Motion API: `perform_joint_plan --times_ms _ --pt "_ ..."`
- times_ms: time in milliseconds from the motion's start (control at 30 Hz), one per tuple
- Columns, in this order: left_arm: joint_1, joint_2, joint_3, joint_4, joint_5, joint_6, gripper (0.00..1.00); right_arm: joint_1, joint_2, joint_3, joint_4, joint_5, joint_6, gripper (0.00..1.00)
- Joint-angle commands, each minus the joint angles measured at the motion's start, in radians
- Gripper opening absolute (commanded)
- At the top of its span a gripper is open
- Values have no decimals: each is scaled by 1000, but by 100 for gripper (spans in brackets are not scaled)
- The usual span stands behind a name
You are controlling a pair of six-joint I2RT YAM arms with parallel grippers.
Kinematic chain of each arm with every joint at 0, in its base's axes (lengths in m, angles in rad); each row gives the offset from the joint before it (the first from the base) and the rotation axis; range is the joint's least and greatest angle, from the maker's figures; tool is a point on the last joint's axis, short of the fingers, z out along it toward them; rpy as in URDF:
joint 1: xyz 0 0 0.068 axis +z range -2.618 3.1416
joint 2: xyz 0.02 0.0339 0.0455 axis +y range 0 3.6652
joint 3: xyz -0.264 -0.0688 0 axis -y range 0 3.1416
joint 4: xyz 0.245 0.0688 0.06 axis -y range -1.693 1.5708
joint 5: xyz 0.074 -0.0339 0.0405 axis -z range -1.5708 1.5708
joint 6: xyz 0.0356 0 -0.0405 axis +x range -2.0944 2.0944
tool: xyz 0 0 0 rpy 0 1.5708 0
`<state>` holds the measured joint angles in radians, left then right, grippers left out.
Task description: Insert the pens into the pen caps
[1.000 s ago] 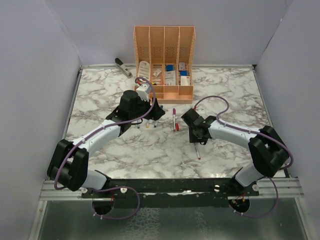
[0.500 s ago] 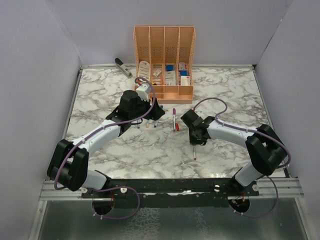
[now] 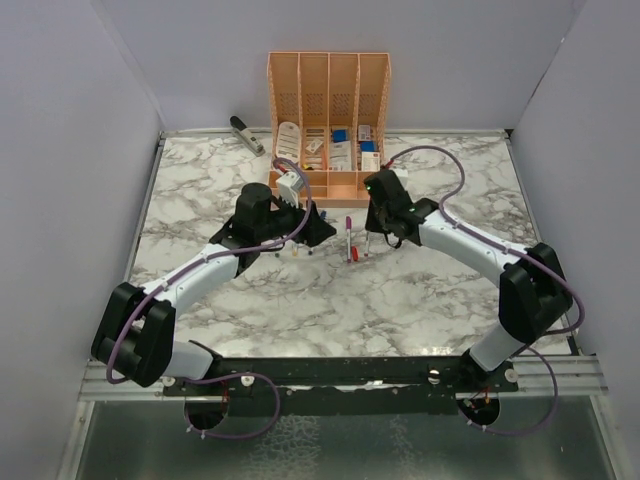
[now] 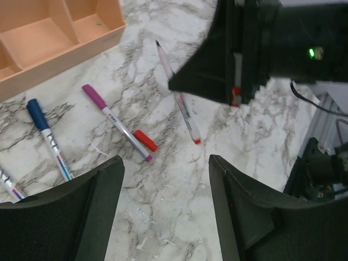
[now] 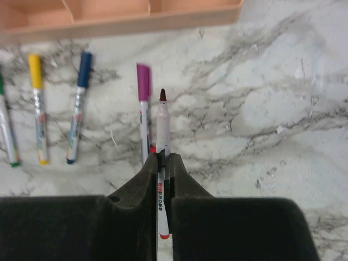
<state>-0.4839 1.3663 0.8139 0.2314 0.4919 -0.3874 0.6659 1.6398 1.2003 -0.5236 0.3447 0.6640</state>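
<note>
My right gripper (image 5: 163,159) is shut on a whitish pen (image 5: 162,122) whose bare dark red tip points toward the organizer. It hangs well above the marble, beside a purple-capped pen (image 5: 143,109). A loose red cap (image 4: 144,140) lies next to that purple pen. Blue-capped (image 5: 79,128) and yellow-capped (image 5: 38,119) pens lie further left, and a green-marked one (image 5: 6,130) is cut off by the edge. My left gripper (image 4: 166,179) hovers open over bare marble, just short of the red cap. From above, the right gripper (image 3: 372,238) and left gripper (image 3: 312,232) flank the purple pen (image 3: 348,236).
An orange desk organizer (image 3: 328,130) with small boxes stands at the back centre, close behind the pens. A grey stapler-like tool (image 3: 244,134) lies at the back left. White walls enclose the marble table (image 3: 300,300) on three sides.
My right gripper shut on the pen lying near the table's front, lifted it and carried it back to beside the purple pen. The left arm shifted slightly toward it.
</note>
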Motion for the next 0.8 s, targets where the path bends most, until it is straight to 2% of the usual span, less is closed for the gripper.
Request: perform_joint_plan --times_ms 0,167,367,767 --pt "2 -38 -18 129 215 21 66 -82 -96 -37 272 -103 -18 1" --pt "2 -19 3 138 270 18 67 -88 -150 -77 408 -193 -76 1" --pt "2 45 32 187 301 -52 67 -88 -262 -226 626 -329 -137 1" --pt "-2 107 72 216 326 -90 67 -87 -321 -288 779 -494 -164 1"
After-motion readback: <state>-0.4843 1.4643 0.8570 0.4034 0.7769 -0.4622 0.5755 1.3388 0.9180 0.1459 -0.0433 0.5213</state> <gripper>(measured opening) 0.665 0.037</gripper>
